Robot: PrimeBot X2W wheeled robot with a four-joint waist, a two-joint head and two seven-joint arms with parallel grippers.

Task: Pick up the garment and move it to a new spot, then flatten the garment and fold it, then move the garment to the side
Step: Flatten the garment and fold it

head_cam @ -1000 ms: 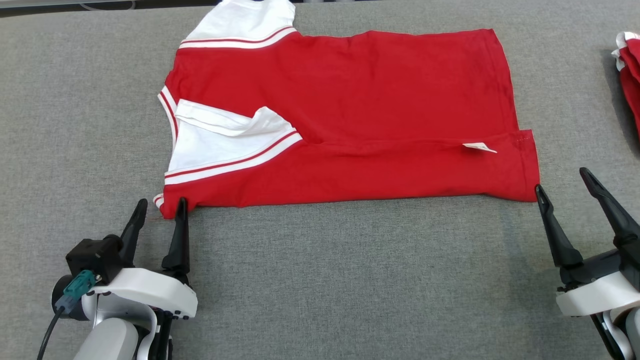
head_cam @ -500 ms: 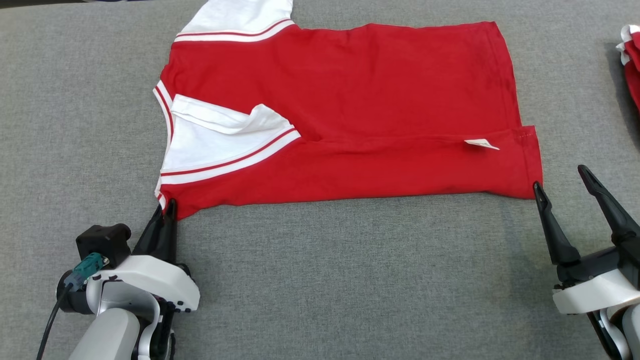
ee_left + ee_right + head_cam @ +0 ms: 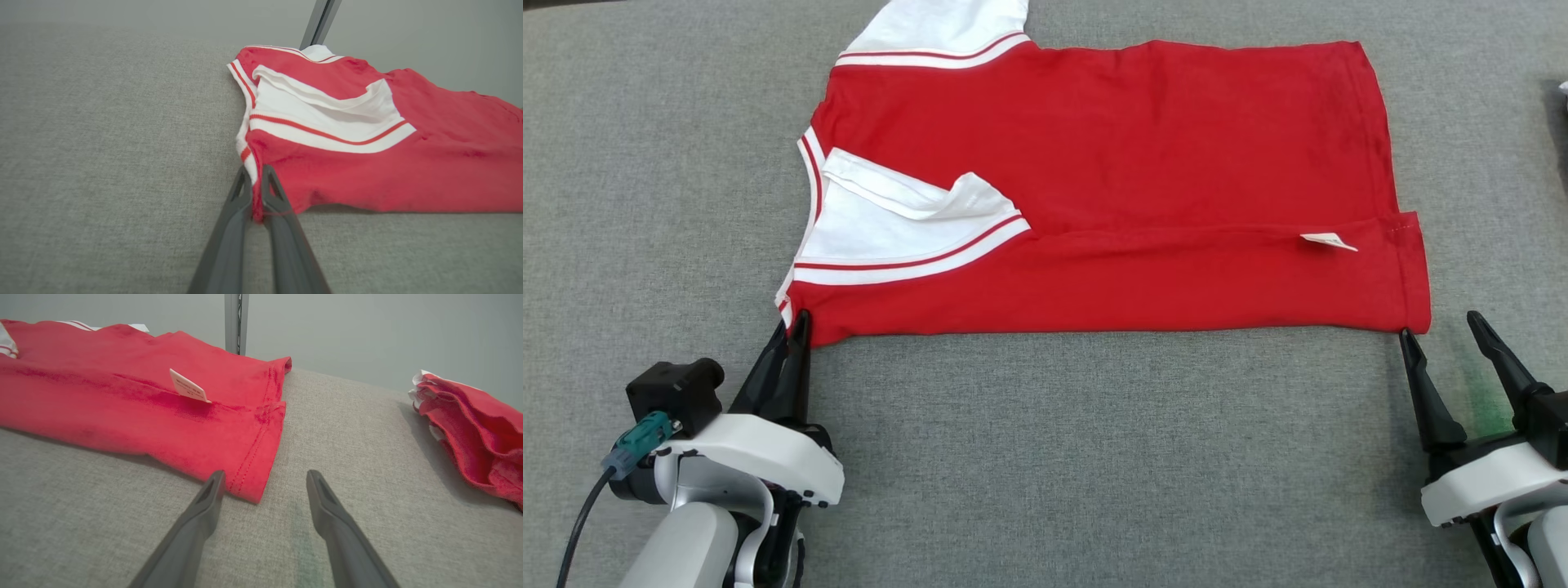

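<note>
Left end effector (image 3: 795, 322) on half-folded red-and-white garment (image 3: 1135, 163)

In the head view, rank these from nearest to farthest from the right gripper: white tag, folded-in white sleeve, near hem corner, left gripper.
From the right gripper:
1. The near hem corner, just beside its left fingertip.
2. The white tag, up and to the left.
3. The folded-in white sleeve, far left on the garment.
4. The left gripper, shut on the garment's opposite near corner.

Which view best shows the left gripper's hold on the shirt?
Left wrist view: the left gripper is shut on the shirt corner, cloth pinched between fingers. Head view shows it closed there from above; right wrist view, the shirt's other end.
</note>
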